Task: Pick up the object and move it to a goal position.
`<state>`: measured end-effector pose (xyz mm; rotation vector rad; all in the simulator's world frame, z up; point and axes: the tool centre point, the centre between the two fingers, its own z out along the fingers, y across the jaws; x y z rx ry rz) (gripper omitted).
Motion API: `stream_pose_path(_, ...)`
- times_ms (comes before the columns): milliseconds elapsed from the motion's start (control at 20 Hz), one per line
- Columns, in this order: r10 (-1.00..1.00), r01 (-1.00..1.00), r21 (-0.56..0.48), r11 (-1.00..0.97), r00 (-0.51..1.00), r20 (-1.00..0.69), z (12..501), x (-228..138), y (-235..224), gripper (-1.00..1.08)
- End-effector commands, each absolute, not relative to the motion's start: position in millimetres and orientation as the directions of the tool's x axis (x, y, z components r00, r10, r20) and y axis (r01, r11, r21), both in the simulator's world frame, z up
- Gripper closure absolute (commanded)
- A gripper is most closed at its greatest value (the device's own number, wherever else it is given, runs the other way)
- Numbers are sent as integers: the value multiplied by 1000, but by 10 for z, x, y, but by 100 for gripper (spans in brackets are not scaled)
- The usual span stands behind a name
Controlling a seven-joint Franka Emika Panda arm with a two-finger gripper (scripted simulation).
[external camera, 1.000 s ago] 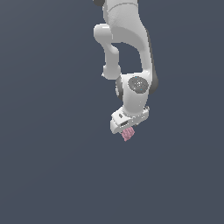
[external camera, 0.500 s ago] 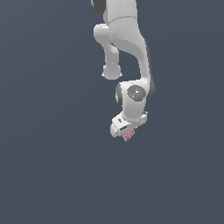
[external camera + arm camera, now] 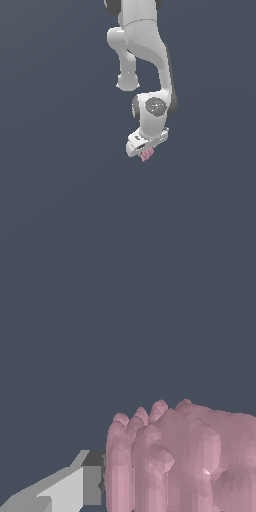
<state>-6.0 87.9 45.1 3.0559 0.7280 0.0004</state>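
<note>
The object is a small dusty-pink lumpy thing with ridges. It sticks out just below the white gripper at the end of the arm in the exterior view. In the wrist view the object fills much of the picture, pressed against one grey finger. The other finger is hidden behind the object. The gripper is shut on the object, which rests on the plain dark grey ground.
The white arm hangs down from the top of the exterior view. Only a uniform dark grey background shows around it.
The arm's wrist and gripper have shifted slightly toward the exterior view's left and a little down, while the pink object has stayed in place.
</note>
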Motion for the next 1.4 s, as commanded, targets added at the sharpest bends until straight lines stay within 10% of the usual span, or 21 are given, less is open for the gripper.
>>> stream_pose_path(0,451,451,0,-892,892,0,450,-60,881,108)
stream_pose_path(1350,452,452,0,-892,892,0,2494,57,1197,108)
